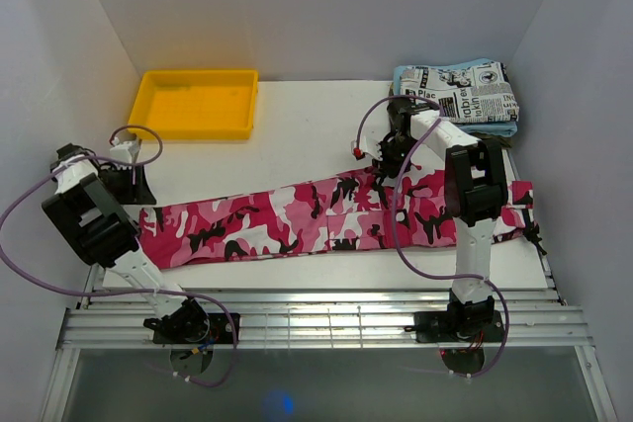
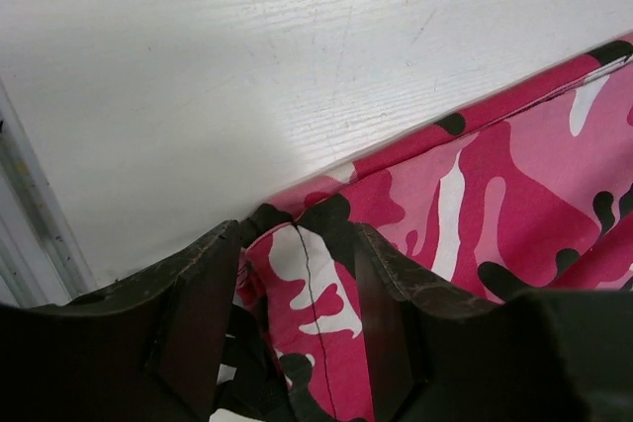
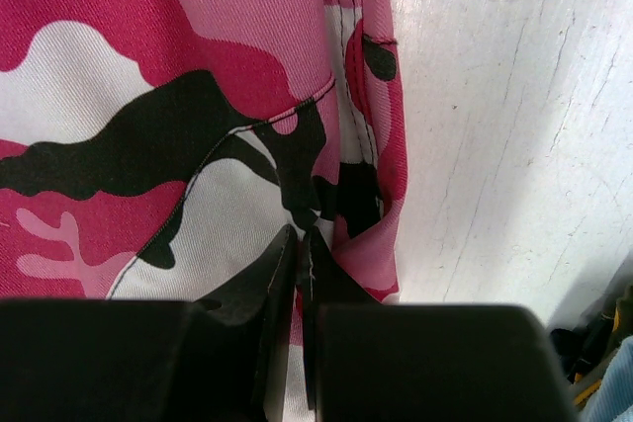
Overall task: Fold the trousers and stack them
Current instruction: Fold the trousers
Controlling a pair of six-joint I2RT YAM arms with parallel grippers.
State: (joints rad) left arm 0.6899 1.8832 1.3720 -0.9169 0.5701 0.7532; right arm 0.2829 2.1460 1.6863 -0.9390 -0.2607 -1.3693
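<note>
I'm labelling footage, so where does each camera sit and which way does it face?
Top external: above and behind the arms, looking down at the white table and the pink camouflage-print cloth trousers; both arms show.
Left wrist: on the left arm, looking down past the open left gripper at the trousers' end.
Right wrist: on the right arm, looking down past the shut right gripper pinching the trousers' edge.
Shared: all show trousers and table.

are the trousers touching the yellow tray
No, the trousers lie stretched across the near part of the table, with bare tabletop between them and the tray.
</note>
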